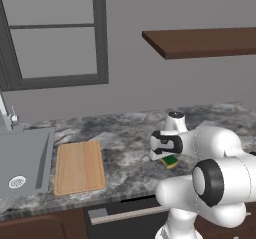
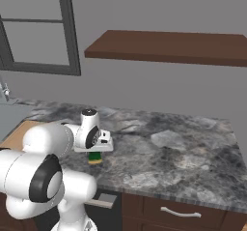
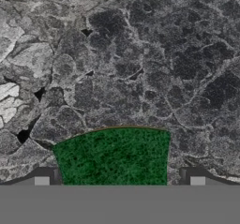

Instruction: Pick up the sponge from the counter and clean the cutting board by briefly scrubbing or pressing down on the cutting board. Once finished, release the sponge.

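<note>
Nearest the base, the white arm folds forward over the counter edge, its hand pointing straight down. The gripper point(image 3: 119, 181) sits directly above the sponge point(image 3: 112, 156), jaws spread to their full width with one fingertip point(image 3: 42, 181) on each side of the green top. The tips stand at the sponge's flanks, and whether they touch it cannot be told; nothing is gripped. From the left base view the sponge point(image 1: 170, 161) shows as a green and yellow sliver under the hand, resting flat on the counter point(image 1: 130, 158); from the right base view it point(image 2: 94, 158) lies just below the gripper point(image 2: 96, 150), close to the front edge of the counter point(image 2: 183, 162).

To the left of the sponge and well apart from it, the cutting board point(image 1: 79, 167) lies flat on the counter, bare, its long side running front to back. Just beside the board's left edge is the grey sink point(image 1: 25, 163), with a faucet point(image 1: 7, 115) at its rear.

Farther back, a dark brown shelf point(image 2: 169, 46) is mounted on the grey wall above the counter, and a dark-framed window point(image 1: 55, 33) sits over the sink side.
</note>
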You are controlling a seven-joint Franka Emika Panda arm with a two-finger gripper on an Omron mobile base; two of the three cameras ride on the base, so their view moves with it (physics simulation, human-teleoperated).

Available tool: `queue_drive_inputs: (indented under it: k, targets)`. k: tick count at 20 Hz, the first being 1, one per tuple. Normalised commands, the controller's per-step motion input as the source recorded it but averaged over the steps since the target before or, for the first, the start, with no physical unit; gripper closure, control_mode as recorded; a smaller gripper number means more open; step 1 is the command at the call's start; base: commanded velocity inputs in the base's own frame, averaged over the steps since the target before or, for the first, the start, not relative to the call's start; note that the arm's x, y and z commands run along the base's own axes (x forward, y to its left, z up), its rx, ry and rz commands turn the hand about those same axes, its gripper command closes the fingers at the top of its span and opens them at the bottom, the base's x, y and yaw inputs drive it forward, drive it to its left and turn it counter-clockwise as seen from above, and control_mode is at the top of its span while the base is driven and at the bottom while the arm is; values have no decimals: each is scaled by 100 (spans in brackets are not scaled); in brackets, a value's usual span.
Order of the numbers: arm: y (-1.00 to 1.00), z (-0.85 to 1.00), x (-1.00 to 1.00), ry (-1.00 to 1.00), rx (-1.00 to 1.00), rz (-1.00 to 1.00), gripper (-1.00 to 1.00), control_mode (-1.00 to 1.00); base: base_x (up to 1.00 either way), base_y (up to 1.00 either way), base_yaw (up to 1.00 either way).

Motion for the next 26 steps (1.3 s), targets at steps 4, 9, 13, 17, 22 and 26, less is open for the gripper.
queue_drive_inputs:
  k: [4,9,13,17,22,26]
  targets:
    - [0,0,0,0,0,0,-100,-100,0,0,0]
    - [0,0,0,0,0,0,-100,-100,0,0,0]
    - [0,0,0,0,0,0,-100,-100,0,0,0]
    - [0,0,0,0,0,0,-100,-100,0,0,0]
    - [0,1,0,0,0,0,-100,-100,0,0,0]
    - [0,1,0,0,0,0,-100,-100,0,0,0]
